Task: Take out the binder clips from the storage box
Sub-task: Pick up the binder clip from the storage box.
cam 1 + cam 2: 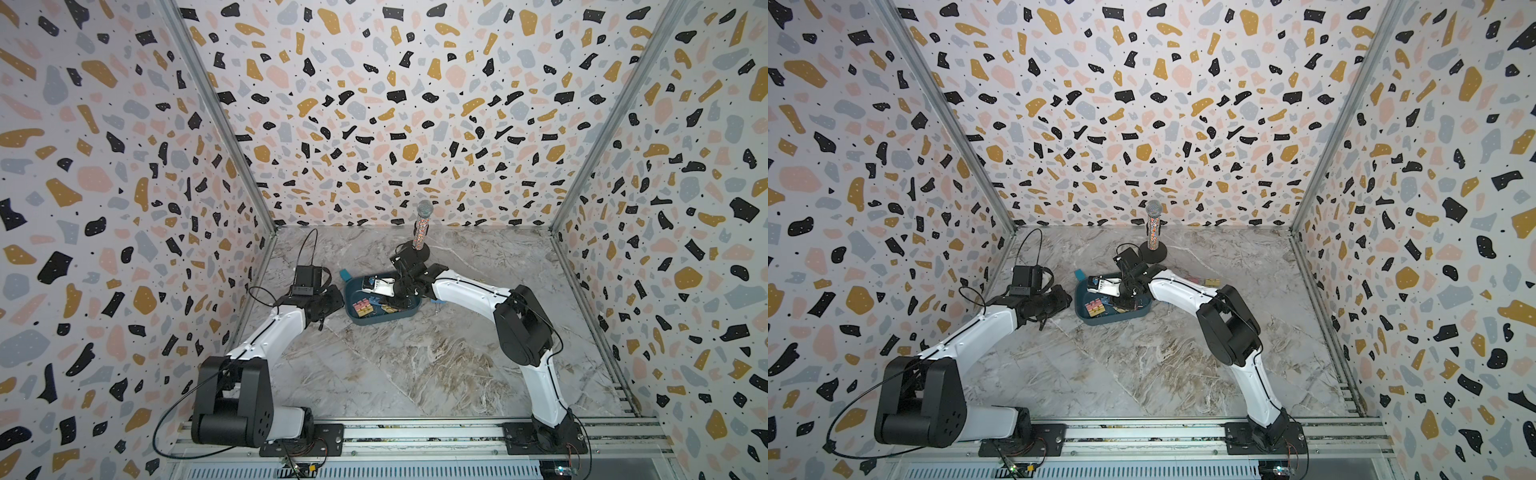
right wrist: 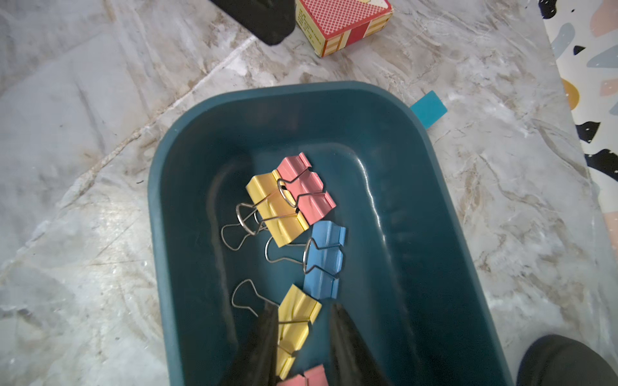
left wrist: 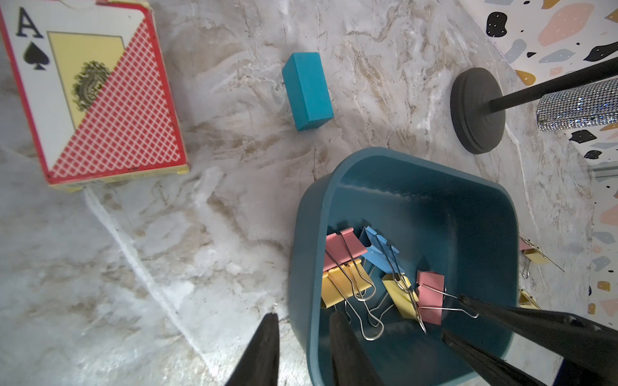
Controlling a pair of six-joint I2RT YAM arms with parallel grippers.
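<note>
Left arm (image 1: 270,328) is reaching in from 8 o'clock. Left jaws are beside the box's 9 o'clock wall, both fingers outside, part open. It looks like they're waiting there, clear of the wall.

Card pack (image 3: 97,93) is lying on the desk (image 1: 415,374) on that same side, well clear. Teal block (image 1: 345,274) is sitting just off the box's 11 o'clock corner.

Box (image 1: 386,318) is sitting slightly toward 12 o'clock of desk centre. Five clips are showing inside:
- a pink clip (image 2: 306,187) and a yellow one (image 2: 274,214), touching each other
- a blue clip (image 2: 326,260)
- a second yellow clip (image 2: 294,320)
- another pink clip (image 2: 307,377) at the near end

Right arm (image 1: 469,291) is coming in from 3 o'clock. Right jaws are hanging down inside the box, spread, bracketing the second yellow clip. I can't see them clamping it yet.

Loose clips (image 3: 535,255) are lying on the desk outside the 3 o'clock wall, so I'd say unloading is partly done. Mic stand (image 1: 422,226) is standing at 1 o'clock.

Step in hand, as I read it, is the grab on the second yellow clip. Next move:
- close squarely on the clip body
- lift clear of the wall
- drop it at 3 o'clock

Wire handles are lying close together, so watch for snagging the neighbouring pink clip.
</note>
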